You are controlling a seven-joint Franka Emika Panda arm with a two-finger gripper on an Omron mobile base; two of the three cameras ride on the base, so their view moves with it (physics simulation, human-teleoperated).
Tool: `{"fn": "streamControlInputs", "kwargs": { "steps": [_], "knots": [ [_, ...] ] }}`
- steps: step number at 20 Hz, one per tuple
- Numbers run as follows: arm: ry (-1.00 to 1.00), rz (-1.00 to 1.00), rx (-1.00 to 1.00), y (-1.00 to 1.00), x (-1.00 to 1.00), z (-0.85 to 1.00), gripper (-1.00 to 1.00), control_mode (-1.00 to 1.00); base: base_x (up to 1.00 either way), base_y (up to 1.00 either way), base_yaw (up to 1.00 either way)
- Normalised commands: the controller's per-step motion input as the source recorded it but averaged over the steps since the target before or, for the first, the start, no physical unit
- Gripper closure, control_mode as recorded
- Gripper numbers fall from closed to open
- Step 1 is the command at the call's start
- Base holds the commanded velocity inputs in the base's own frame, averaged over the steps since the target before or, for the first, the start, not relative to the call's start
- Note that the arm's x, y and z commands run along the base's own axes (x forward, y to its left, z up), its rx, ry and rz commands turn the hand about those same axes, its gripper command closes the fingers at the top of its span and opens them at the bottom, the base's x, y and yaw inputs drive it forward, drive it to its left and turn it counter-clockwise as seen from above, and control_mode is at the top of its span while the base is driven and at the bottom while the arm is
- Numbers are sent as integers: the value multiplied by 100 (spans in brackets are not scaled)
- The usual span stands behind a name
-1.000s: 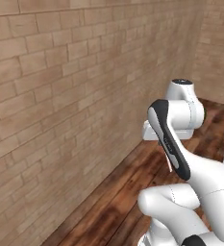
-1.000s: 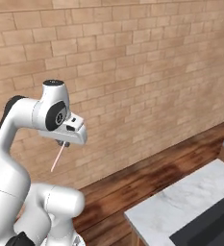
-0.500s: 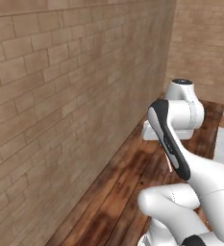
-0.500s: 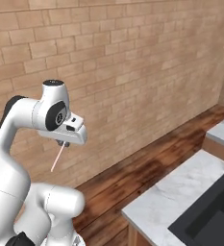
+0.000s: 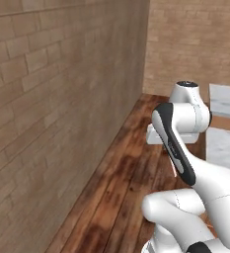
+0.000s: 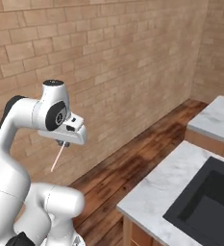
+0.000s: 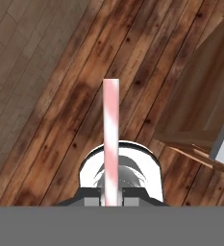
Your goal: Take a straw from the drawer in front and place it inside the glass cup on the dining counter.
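Base has swung since the earlier frame: white grey-veined marble table [image 6: 156, 190] now nearer. Hand [image 6: 61, 143] stays clenched on thin pale pinkish-red straw [image 6: 56, 158]; glass cup not yet reached.

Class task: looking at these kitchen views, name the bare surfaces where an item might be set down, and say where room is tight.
Free: the marble counter strip between its floor-side edge and the black sink, and a second marble top nearer the corner. Tight: the sink fills most of the near counter. The gripper holds the straw.
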Motion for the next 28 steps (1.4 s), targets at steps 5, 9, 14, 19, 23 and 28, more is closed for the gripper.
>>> {"fn": "streamControlInputs", "kwargs": {
  "steps": [5, 9, 14, 19, 23, 28],
  "knots": [
    [0, 0, 0, 0, 0, 0, 100, 100, 35, 16, -28],
    [0, 0, 0, 0, 0, 0, 100, 100, 37, 22, -28],
    [0, 0, 0, 0, 0, 0, 100, 100, 43, 29, -28],
    [0, 0, 0, 0, 0, 0, 100, 100, 49, 31, -27],
    [0, 0, 0, 0, 0, 0, 100, 100, 51, 30, -26],
    [0, 0, 0, 0, 0, 0, 100, 100, 55, 28, -26]
  ]
}}
